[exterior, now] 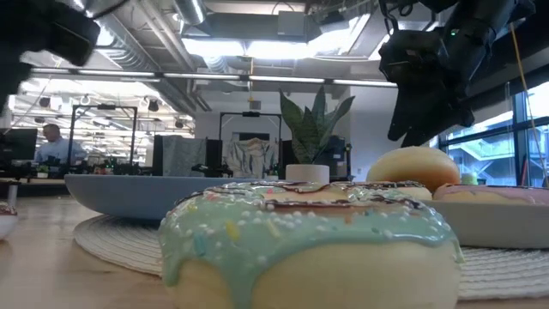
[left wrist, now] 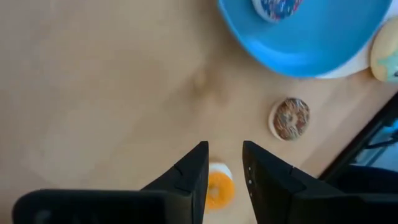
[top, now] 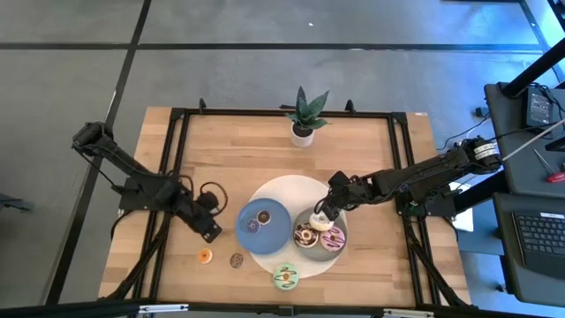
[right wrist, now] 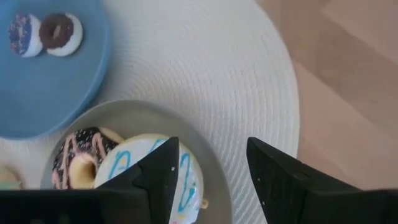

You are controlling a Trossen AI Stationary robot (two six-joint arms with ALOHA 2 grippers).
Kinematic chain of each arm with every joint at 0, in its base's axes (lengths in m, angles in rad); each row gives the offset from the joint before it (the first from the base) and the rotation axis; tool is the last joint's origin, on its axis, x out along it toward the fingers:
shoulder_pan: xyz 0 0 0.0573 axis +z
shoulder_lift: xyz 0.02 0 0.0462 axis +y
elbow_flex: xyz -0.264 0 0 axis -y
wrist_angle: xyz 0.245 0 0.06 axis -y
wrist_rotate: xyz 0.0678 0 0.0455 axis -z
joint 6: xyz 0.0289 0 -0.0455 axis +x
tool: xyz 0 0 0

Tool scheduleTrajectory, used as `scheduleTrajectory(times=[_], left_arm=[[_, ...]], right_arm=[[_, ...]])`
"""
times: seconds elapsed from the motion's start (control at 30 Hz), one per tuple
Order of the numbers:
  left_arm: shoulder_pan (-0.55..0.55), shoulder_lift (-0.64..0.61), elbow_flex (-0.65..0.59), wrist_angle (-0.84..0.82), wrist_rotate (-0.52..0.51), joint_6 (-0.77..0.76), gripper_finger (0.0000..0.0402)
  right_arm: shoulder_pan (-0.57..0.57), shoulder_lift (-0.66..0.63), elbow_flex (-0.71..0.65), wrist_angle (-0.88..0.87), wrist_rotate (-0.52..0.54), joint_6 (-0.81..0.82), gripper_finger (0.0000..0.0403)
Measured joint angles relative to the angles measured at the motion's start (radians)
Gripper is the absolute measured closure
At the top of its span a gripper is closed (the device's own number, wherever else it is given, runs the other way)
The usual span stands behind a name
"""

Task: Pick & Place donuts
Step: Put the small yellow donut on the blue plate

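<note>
My left gripper (top: 214, 233) is open with a narrow gap and hovers just off the orange mini ring (left wrist: 219, 188) on the bare wood. The brown mini ring (left wrist: 290, 118) lies nearby. My right gripper (right wrist: 211, 168) is part open above the grey plate (top: 342, 223), over the white donut (right wrist: 155, 177). That donut rests on the plate beside the chocolate donut (right wrist: 78, 163) and the pink donut (top: 333, 238). The green donut (top: 285, 277) lies at the round mat's near edge. Two mini rings, purple (right wrist: 23, 34) and dark (right wrist: 60, 31), lie on the blue plate (top: 265, 231).
A round white woven mat (top: 287, 190) lies under both plates. A potted plant (top: 304, 119) stands at the table's far edge. A black frame (top: 177, 159) runs along the table's sides. Bare wood lies left of the blue plate. A person sits in the room behind.
</note>
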Motion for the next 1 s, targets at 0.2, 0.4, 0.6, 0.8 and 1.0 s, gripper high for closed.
scheduleTrajectory(times=[0.2,0.4,0.6,0.8,1.0], left_arm=[[-0.142,0.001,0.0,0.098,-0.124,-0.173,0.0304],[-0.232,0.001,0.0,0.214,-0.265,-0.174,0.0304],[-0.269,0.026,0.0,0.101,-0.198,-0.356,0.0307],[-0.306,0.159,0.0,0.087,-0.088,-0.41,0.0304],[-0.312,0.307,0.0,0.1,-0.004,-0.437,0.0308]], right_arm=[[0.0,0.0,0.0,-0.001,0.063,-0.001,0.0212],[0.0,0.0,0.0,-0.001,0.1,-0.004,0.0212],[-0.006,0.0,0.0,-0.001,0.105,-0.004,0.0212],[-0.018,0.0,0.0,0.0,0.104,-0.004,0.0212],[-0.018,0.0,0.0,0.0,0.104,-0.004,0.0212]])
